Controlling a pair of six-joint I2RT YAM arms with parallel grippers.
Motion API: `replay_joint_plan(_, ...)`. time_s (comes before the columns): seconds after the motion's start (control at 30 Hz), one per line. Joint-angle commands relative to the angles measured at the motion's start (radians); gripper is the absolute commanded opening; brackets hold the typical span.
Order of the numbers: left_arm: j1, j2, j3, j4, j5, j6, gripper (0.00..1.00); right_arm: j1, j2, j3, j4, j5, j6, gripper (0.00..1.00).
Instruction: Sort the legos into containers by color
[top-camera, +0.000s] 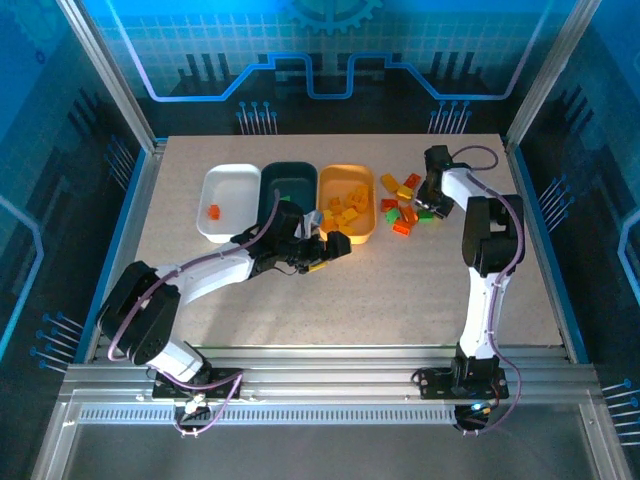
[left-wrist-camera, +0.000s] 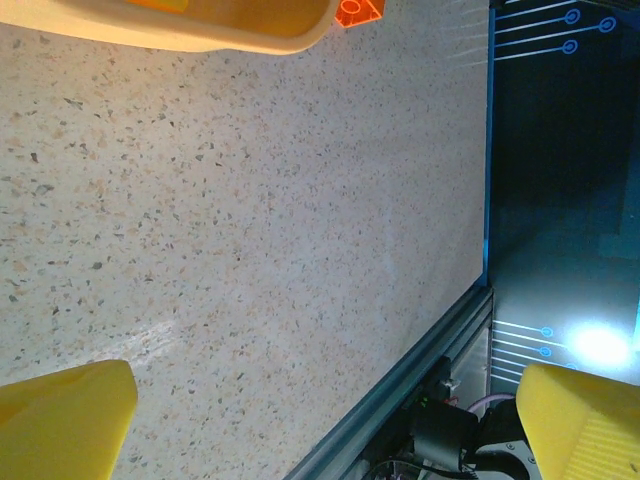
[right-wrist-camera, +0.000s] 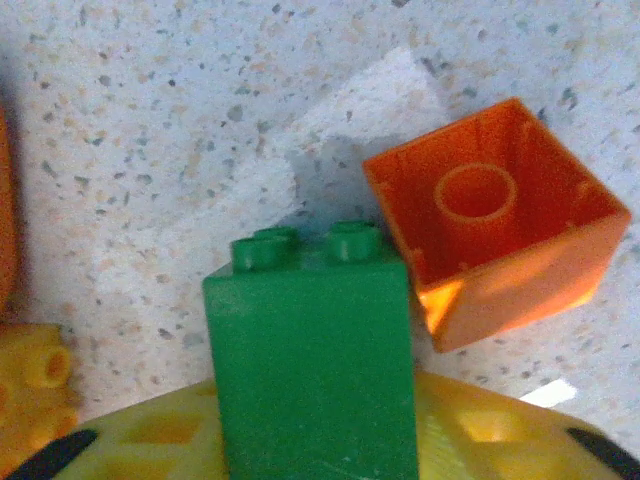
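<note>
Three containers stand in a row at the back: a white tub (top-camera: 236, 184) with one red-orange lego (top-camera: 213, 211), a dark teal tub (top-camera: 292, 178), and an orange tub (top-camera: 345, 172) with several yellow legos. Loose legos (top-camera: 403, 203) in red-orange, yellow and green lie right of the orange tub. My right gripper (top-camera: 428, 206) is down among them, and its yellow fingers (right-wrist-camera: 480, 430) close on both sides of a green lego (right-wrist-camera: 312, 340). My left gripper (top-camera: 331, 246) hangs open in front of the orange tub, with bare table between its fingers (left-wrist-camera: 60, 425).
Beside the green lego lies an upturned red-orange lego (right-wrist-camera: 495, 240), and a yellow lego (right-wrist-camera: 35, 390) sits to its left. The orange tub's rim (left-wrist-camera: 200, 30) and a red-orange lego (left-wrist-camera: 358, 12) top the left wrist view. The table's metal edge (left-wrist-camera: 400, 410) runs nearby.
</note>
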Motion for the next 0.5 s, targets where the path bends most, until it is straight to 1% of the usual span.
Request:
replay_joint_plan(0.0,-0.003,0.008,0.037,-0.021,-0.002,0.039,0.99,-0.006,-0.036,-0.033,0.043,0.001,-0.015,0.30)
replay_joint_plan(0.07,0.010,-0.001,0.041,-0.040,-0.011,0.054,0.99,0.001,-0.069,-0.049,0.062,-0.006,-0.032,0.27)
replay_joint_plan(0.23,0.071,-0.060,0.019,-0.050,-0.014,0.054,0.99,0.039,-0.185,-0.099,0.078,-0.008,-0.061,0.27)
replay_joint_plan(0.3,0.106,-0.102,0.000,-0.065,-0.029,0.056,0.99,0.073,-0.248,-0.127,0.083,-0.002,-0.067,0.27)
replay_joint_plan(0.4,0.187,-0.188,-0.051,-0.084,-0.057,0.043,0.99,0.149,-0.331,-0.161,0.081,0.027,-0.084,0.27)
replay_joint_plan(0.47,0.272,-0.251,-0.098,-0.103,-0.077,0.020,0.99,0.233,-0.361,-0.174,0.089,0.022,-0.089,0.27)
